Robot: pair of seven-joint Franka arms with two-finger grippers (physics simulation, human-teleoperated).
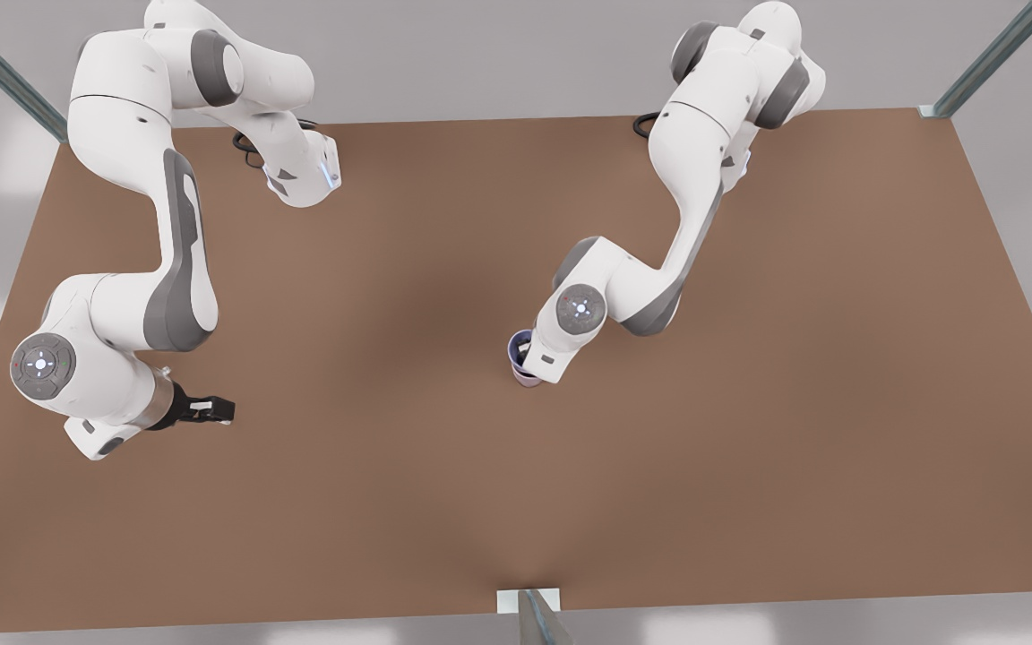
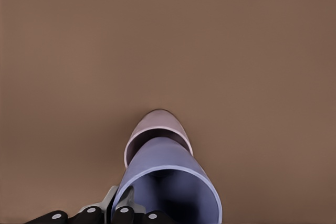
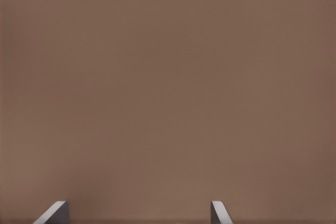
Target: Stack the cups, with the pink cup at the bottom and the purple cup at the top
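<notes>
The front view looks steeply down on the whole worktop (image 1: pixel 498 502) from high up. Each wrist view looks down close; the left shares the cups (image 2: pixel 168 177) with it.

Soft, even light falls across the matte brown table (image 1: pixel 444 502), with no hard-edged shadows and no glare on it. In the front view a broad, diffuse darker patch lies over the table's middle, fading gently toward paler brown at the edges and corners. The glossy white arm shells carry mild highlights, and pale bright blotches show on the grey floor beyond the table's edges. In the left wrist view the smooth blue-violet tapered cup (image 2: pixel 173 182) is shaded inside and lighter along its rim, its outlines slightly soft. The right wrist view is flat, evenly lit brown.
</notes>
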